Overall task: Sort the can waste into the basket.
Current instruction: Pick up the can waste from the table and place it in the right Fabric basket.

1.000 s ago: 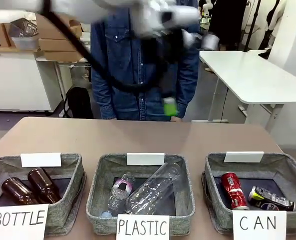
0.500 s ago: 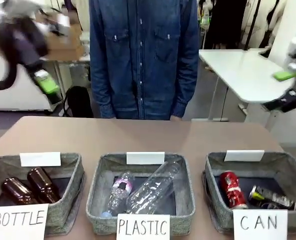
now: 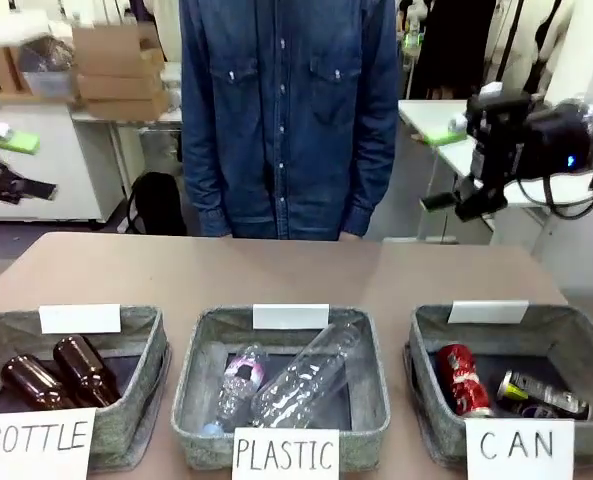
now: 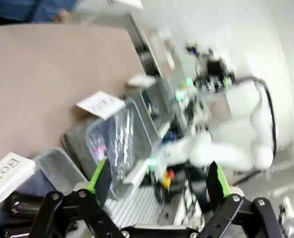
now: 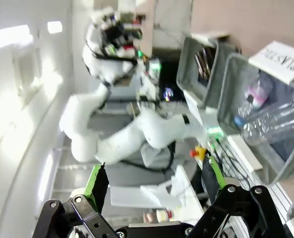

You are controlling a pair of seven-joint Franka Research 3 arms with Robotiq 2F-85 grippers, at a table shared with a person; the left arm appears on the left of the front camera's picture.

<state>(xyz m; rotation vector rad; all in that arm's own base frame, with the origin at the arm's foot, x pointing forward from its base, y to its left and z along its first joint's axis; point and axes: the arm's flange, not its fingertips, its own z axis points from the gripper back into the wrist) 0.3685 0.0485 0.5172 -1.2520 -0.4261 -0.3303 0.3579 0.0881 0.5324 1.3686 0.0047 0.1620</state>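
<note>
Both cans sit in the CAN basket (image 3: pixel 586 345): crushed red can (image 3: pixel 462 378) at its left, dark can (image 3: pixel 542 396) with yellow-green print just beside it on the right, apparently touching. Right gripper (image 3: pixel 452 170) is up in the air, well above and behind that basket, jaws spread wide, nothing between them; the cans lie well below it, clear of the jaws. Left gripper (image 4: pixel 159 179) hangs off the table's left edge, jaws also wide apart and empty, the cans at the far end of the row from it. Nearest below it is the BOTTLE basket (image 3: pixel 141 335) with two brown glass bottles (image 3: pixel 61 372); the PLASTIC basket (image 3: pixel 371 350) with clear plastic bottles (image 3: pixel 291 385) sits between that and the cans. A person (image 3: pixel 288 115) in a denim shirt stands at the far edge.
</note>
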